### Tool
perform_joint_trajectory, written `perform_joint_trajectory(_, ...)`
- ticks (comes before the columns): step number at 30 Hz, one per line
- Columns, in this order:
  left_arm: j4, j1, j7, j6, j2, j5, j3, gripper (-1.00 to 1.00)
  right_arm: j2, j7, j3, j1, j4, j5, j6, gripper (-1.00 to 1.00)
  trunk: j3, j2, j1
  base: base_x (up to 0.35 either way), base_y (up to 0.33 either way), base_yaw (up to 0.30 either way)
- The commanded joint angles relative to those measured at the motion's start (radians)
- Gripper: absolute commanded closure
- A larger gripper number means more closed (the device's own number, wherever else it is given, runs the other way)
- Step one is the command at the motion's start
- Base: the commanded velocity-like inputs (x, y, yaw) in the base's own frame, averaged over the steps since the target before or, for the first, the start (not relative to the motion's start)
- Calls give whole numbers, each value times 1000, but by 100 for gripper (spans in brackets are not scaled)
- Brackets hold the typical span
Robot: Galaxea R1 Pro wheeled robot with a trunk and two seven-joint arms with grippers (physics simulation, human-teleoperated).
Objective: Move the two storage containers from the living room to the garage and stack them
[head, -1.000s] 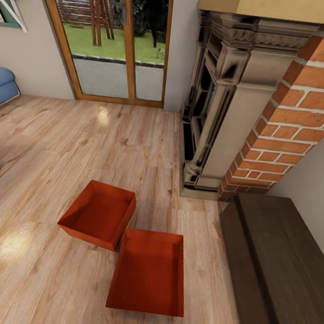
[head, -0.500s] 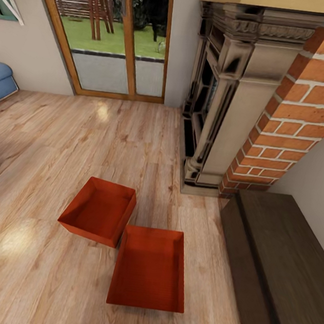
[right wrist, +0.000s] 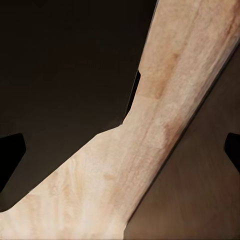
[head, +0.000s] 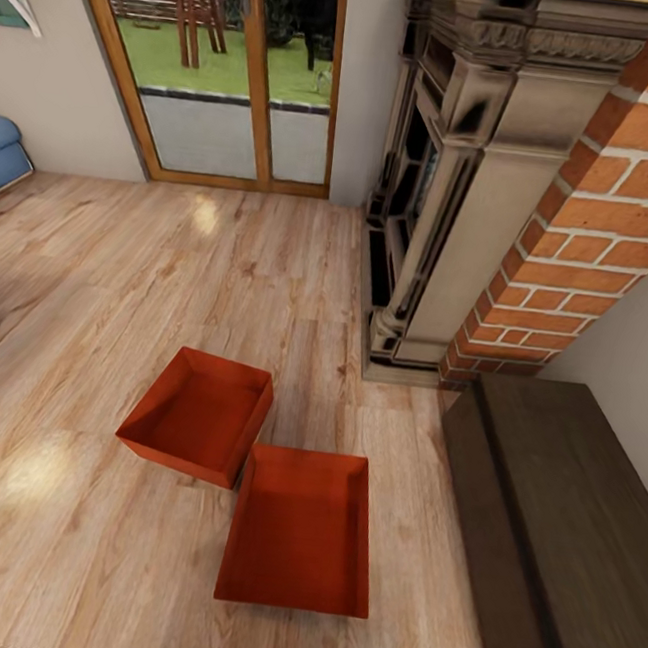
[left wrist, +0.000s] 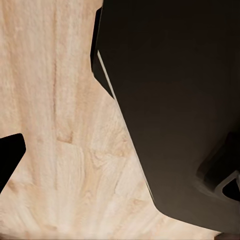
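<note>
We are looking down at two red bins, the nearer bin (head: 300, 533) touching the farther bin (head: 198, 415), both left of the fireplace (head: 433, 206). Gripping one could nudge its neighbour. Both our jaws stand open.
</note>
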Motion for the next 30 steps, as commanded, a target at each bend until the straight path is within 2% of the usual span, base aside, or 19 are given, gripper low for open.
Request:
perform_joint_trajectory(1,-1,0,1,-2,0,1,4,-100,1,3,8,-1,3,-10,-6,-100,-2,0,0,0,0,0)
perform_joint_trajectory(11,0,0,1,-2,0,1,4,-100,2,4,6,-1,2,-5,-7,-100,-16,0,0,0,0,0)
perform_joint_trajectory(30,0,0,4,-2,0,2,6,-100,2,4,7,-1,3,-3,-14,-100,-17,0,0,0,0,0)
